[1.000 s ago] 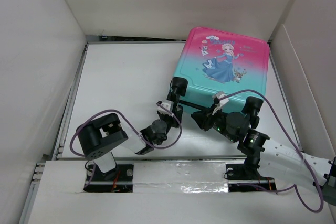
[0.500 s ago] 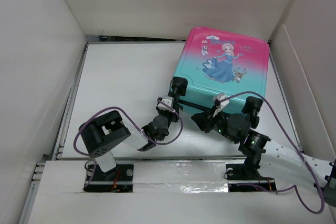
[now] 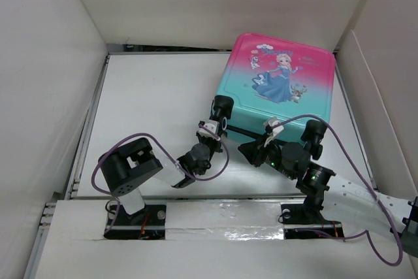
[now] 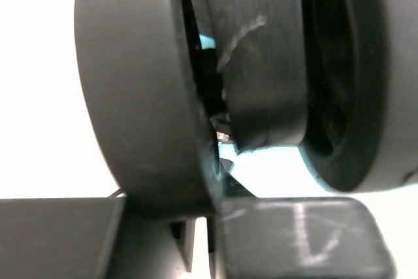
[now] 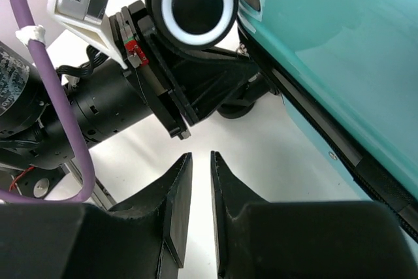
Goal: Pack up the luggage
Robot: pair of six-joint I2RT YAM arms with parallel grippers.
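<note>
The luggage (image 3: 281, 83), a pink-to-teal suitcase with a princess print, lies closed and flat at the back right of the table. My left gripper (image 3: 215, 123) is pressed up against its near-left wheel (image 3: 223, 104). In the left wrist view that black wheel (image 4: 137, 83) fills the picture just above my left gripper (image 4: 209, 227), which is shut; what, if anything, sits between the fingers is hidden. My right gripper (image 5: 201, 158) hovers over the table beside the teal shell (image 5: 326, 44). Its jaws stand a narrow gap apart with nothing between them.
The second wheel (image 3: 315, 130) sticks out near the right arm's elbow. White walls (image 3: 46, 96) enclose the table on three sides. A purple cable (image 5: 39, 76) loops off the left arm (image 5: 98, 109), which lies close in front of my right gripper.
My left gripper has pushed forward to the near-left wheel and closed. The right gripper has barely shifted. The suitcase has not moved.
</note>
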